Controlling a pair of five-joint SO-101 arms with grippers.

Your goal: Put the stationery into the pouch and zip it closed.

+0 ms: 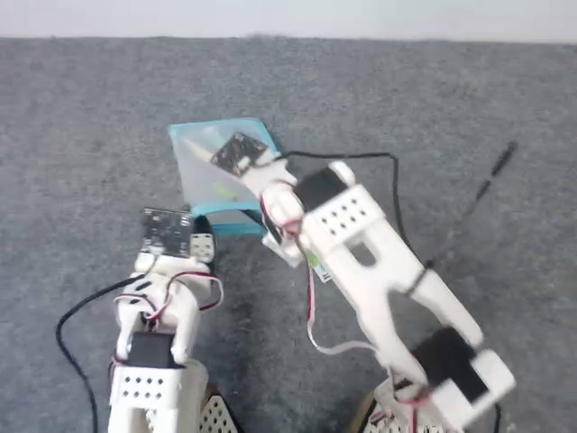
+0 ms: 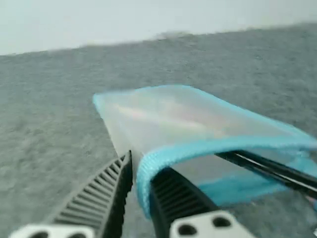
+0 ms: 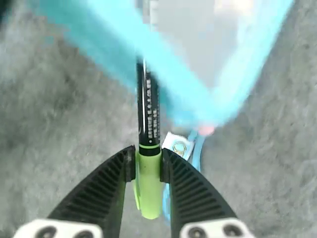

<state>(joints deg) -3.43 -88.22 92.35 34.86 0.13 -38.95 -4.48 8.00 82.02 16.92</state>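
two robot arms over a grey carpeted surface (image 1: 90, 117), described by me, the robot working both grippers.

a translucent pouch (image 1: 203, 167) with a bright blue rim (image 2: 198, 148) lies near the middle of the surface, a little toward its far edge. its open mouth faces my two arms.

my left gripper (image 2: 142, 171) has its ribbed black jaws pressed together on that blue rim, pinching one lip of the mouth and lifting it into an arch.

my right gripper (image 3: 147, 153) is clamped on the green end of a pen (image 3: 147, 114). the pen's black barrel points away from me and passes under the blue rim, so its front part looks to be inside the mouth. a small white and blue item lies on the carpet beyond the barrel.

the thin dark tail of a cable tie sticks out from my right arm, toward the right edge of the surface.

what could go wrong, in my judgement:
- i hold the pen by its very end, so it could pivot in the jaws if its tip meets the pouch wall.
- the tip could catch on fabric and shove the light pouch along the surface.
- the left pinch covers only a narrow strip of rim; if it slips, the mouth collapses onto the pen.
- the zip could snag the barrel.
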